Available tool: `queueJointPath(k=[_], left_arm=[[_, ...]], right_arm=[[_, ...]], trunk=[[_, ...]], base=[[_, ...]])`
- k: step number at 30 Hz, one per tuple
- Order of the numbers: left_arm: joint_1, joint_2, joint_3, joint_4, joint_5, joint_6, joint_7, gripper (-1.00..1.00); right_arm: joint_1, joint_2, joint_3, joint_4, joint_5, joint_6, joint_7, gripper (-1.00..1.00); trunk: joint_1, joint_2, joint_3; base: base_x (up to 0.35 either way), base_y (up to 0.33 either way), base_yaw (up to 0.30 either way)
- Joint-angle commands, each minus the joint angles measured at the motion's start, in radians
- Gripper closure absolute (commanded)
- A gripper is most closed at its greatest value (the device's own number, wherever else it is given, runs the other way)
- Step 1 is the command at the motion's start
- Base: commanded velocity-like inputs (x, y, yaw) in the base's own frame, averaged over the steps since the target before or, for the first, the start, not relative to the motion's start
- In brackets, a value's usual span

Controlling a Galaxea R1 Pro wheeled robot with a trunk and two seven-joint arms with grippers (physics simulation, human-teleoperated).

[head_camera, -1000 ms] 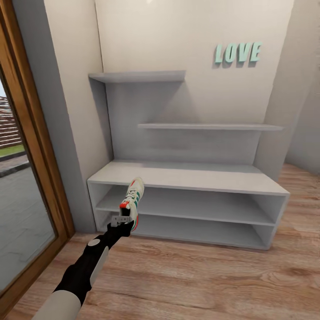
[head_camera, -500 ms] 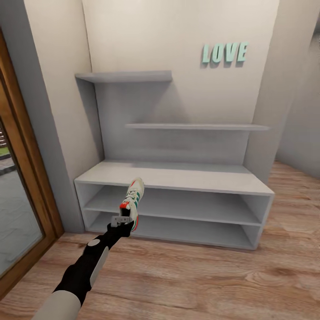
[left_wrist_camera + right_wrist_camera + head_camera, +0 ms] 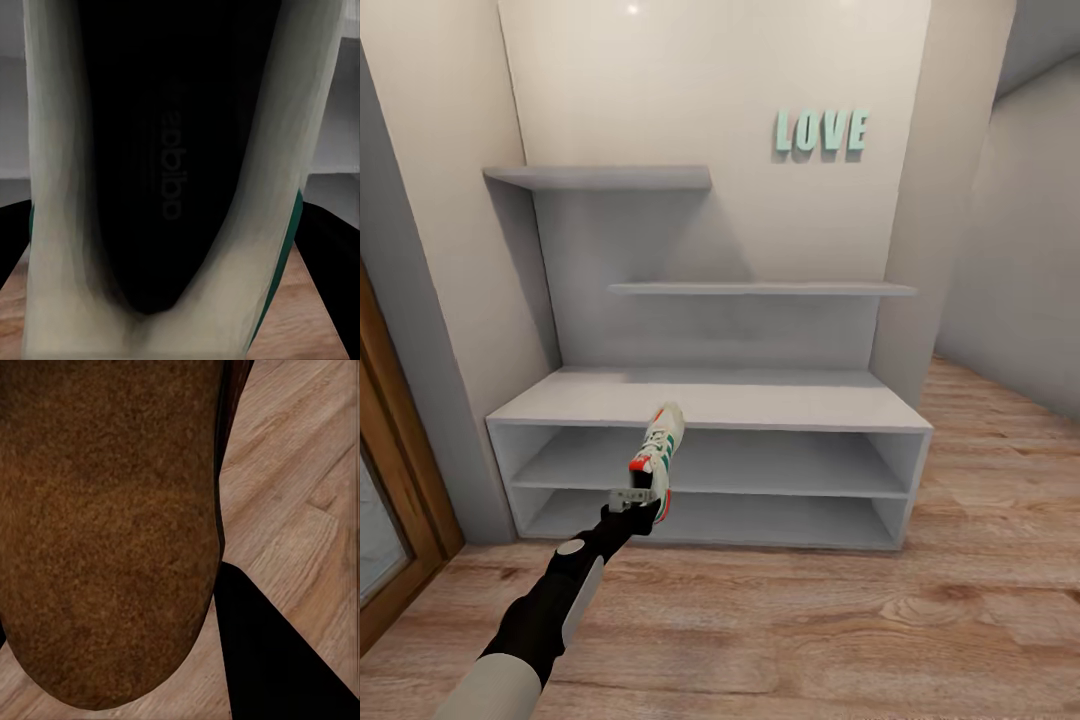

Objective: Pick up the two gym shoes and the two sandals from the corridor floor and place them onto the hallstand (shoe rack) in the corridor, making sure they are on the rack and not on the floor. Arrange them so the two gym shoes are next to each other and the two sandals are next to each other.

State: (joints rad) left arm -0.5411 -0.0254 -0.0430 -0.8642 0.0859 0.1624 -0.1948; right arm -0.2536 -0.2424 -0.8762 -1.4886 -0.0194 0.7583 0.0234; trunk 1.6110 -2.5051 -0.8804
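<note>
In the head view the gym shoe (image 3: 658, 458) is covering the left hand (image 3: 635, 497), so how its fingers are standing cannot be told. In the left wrist view the shoe's dark inside (image 3: 161, 165) is running past the picture's edges, with faint, blurred lettering on the insole. In the right wrist view the brown sandal (image 3: 105, 525) is sitting so close that it is cut off and its straps are not showing; one of the right hand's fingers shows plainly to the right of it, and a sliver of the other at the left edge.
</note>
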Motion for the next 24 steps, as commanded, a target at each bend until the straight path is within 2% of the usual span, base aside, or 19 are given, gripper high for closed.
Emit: queueJointPath(k=[1, 12, 21, 24], left_arm=[[0.0, 0.0, 0.0, -0.001, 0.009, 0.008, -0.001, 1.0], [0.001, 0.001, 0.0, -0.001, 0.009, 0.008, -0.001, 1.0], [0.001, 0.0, 0.0, -0.001, 0.009, 0.008, -0.001, 1.0], [0.001, 0.001, 0.0, 0.0, 0.01, 0.008, -0.001, 1.0]], right_arm=[[-0.001, 0.0, -0.001, -0.001, -0.005, 0.006, 0.0, 1.0], [-0.001, 0.0, -0.001, -0.001, -0.005, 0.006, 0.0, 1.0], [-0.001, 0.0, 0.003, 0.0, -0.004, 0.004, 0.0, 1.0], [-0.001, 0.0, 0.051, -0.001, -0.004, 0.004, 0.0, 1.0]], trunk=[[0.0, 0.0, -0.001], [0.0, 0.0, 0.0], [0.0, 0.0, 0.0], [0.0, 0.0, 0.0]], base=[[0.0, 0.0, -0.097], [0.0, -0.022, -0.015], [0.0, -0.308, 0.0], [0.0, -0.336, 0.0]])
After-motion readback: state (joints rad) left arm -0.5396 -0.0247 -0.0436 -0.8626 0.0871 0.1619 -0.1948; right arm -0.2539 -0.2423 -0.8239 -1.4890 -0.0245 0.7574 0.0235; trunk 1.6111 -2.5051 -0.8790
